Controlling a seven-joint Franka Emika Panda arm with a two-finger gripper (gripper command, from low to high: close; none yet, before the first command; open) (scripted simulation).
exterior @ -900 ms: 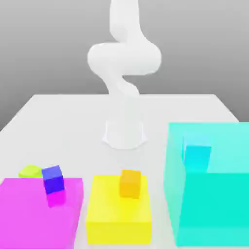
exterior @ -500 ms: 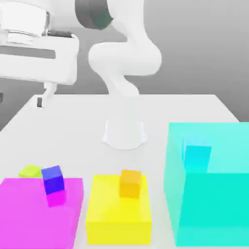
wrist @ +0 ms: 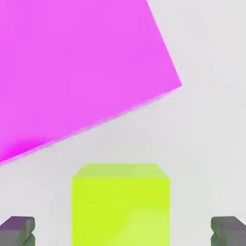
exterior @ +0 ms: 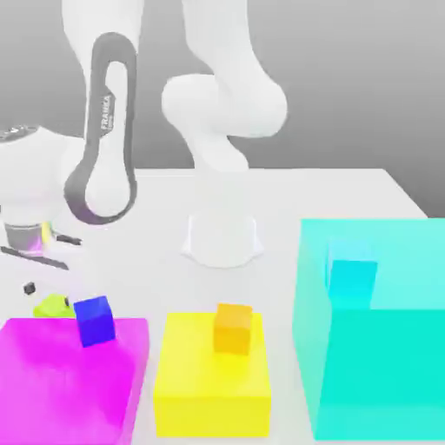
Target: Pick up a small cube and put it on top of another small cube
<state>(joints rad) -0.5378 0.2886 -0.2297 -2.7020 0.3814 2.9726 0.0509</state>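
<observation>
1) Over the table point(exterior: 304, 200), just beside the magenta block point(exterior: 69, 382): lime cube point(wrist: 120, 211), likely the one to pick, seen between the fingertips of a wide-open, empty gripper point(wrist: 123, 231)
2) Likely next: straight down, then closing; with a slight sideways error, risk of landing a fingertip on top of the lime cube instead of beside it
3) With the magenta block so near, danger of a finger or the hand knocking its edge on the way down
4) On top of that block, near its edge: blue cube point(exterior: 95, 322), easily nudged or tipped off by a low, careless swing
5) If closing too early or too high, likely to pinch only the upper part and let the lime cube slip or tilt
6) Unclear from here: choice of base, whether blue, orange point(exterior: 233, 328) or cyan cube point(exterior: 351, 276); if stacking off-centre or letting go too high, likely to topple
</observation>
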